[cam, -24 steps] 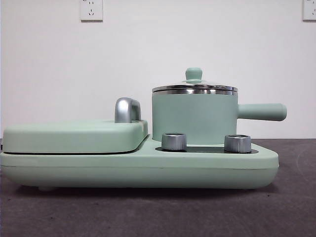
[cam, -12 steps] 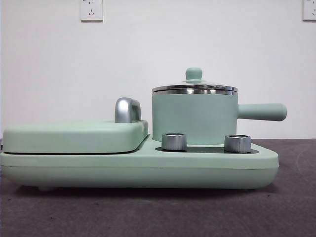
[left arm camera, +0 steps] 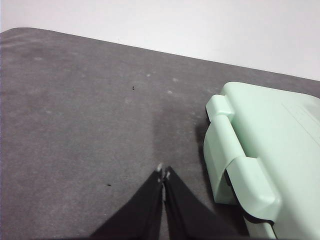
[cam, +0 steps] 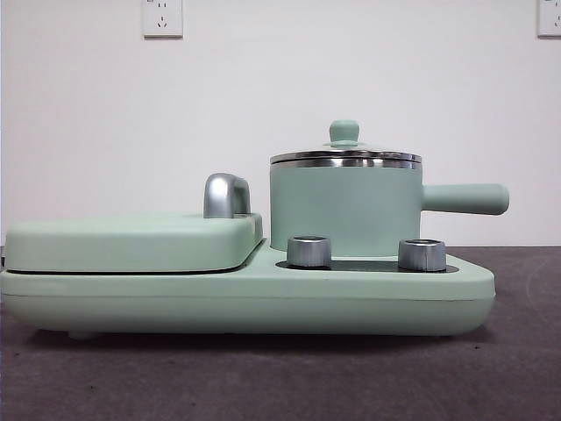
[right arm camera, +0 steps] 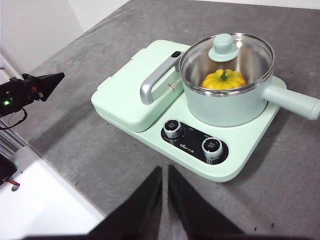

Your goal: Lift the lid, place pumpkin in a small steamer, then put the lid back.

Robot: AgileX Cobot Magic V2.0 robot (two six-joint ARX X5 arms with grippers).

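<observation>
Ahead of my pincer, the small steamer (right arm camera: 227, 107) looks matt mint with a shiny steel rim, its lid (right arm camera: 227, 57) clear glass, the counter (right arm camera: 100, 150) rough grey

Even, soft white light fills the room, bright against the wall (cam: 280, 105). A dim shadow pools under the base (cam: 245, 303) on the dark table (cam: 263, 386). Glare streaks the lid (right arm camera: 227, 52) rim and the steel handle (cam: 224, 195) (small, crisp highlights). The left wrist view looks slightly soft, with a faint shadow band on the mat; both wrist views show black jaws with little detail.
</observation>
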